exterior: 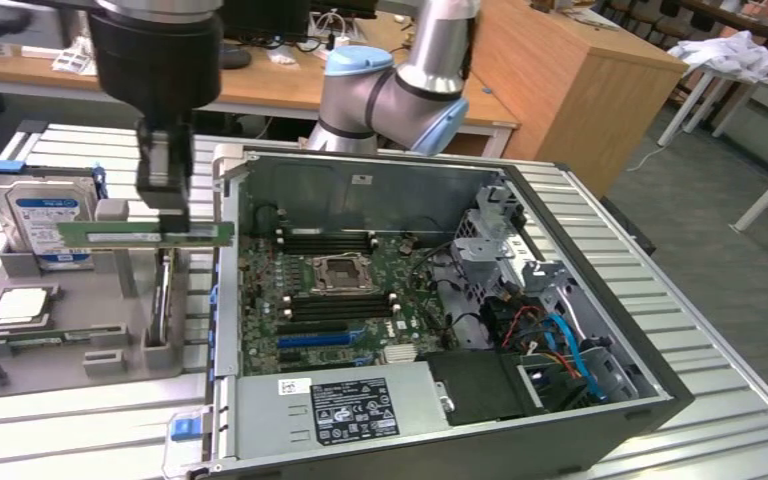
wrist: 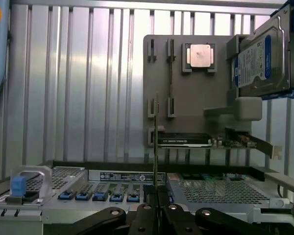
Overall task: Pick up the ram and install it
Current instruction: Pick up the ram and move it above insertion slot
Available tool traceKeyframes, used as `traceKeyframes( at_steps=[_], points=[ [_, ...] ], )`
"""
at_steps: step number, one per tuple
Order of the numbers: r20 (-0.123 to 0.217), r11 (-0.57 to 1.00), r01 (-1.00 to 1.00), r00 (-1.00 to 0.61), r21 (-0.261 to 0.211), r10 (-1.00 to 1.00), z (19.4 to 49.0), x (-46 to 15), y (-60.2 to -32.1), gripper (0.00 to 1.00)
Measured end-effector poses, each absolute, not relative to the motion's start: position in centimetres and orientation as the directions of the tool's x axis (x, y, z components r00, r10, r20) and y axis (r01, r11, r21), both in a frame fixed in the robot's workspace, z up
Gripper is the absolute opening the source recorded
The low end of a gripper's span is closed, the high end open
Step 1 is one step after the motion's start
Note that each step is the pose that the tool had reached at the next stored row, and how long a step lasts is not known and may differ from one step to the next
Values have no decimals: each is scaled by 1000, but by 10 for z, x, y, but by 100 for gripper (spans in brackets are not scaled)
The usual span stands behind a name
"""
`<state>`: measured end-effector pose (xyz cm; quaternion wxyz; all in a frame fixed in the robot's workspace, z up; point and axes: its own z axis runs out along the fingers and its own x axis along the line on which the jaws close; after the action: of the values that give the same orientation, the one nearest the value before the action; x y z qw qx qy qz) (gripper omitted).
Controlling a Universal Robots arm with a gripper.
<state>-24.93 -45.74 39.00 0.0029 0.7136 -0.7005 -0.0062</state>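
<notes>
While the gripper (exterior: 164, 212) is clamped on the ram (exterior: 107, 233), the green stick hangs level over the gray holder tray (exterior: 91, 335), just beside the open case (exterior: 357, 165) | step: picked up I'd say, not installed yet | needs: squaring it up with a memory slot (exterior: 331, 240) on the motherboard (exterior: 344, 305)

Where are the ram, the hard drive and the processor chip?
ram (exterior: 111, 233), exterior view, on the green board's face.
hard drive (exterior: 48, 215), exterior view, on its blue label.
processor chip (wrist: 200, 55), wrist view, on its metal lid.
</notes>
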Motion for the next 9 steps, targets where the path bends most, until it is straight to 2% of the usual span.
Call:
traceKeyframes(
  at_steps=[9],
  points=[
    [-5,-19,-1000,19,13,-1000,390,-217,-457,12]
  ],
)
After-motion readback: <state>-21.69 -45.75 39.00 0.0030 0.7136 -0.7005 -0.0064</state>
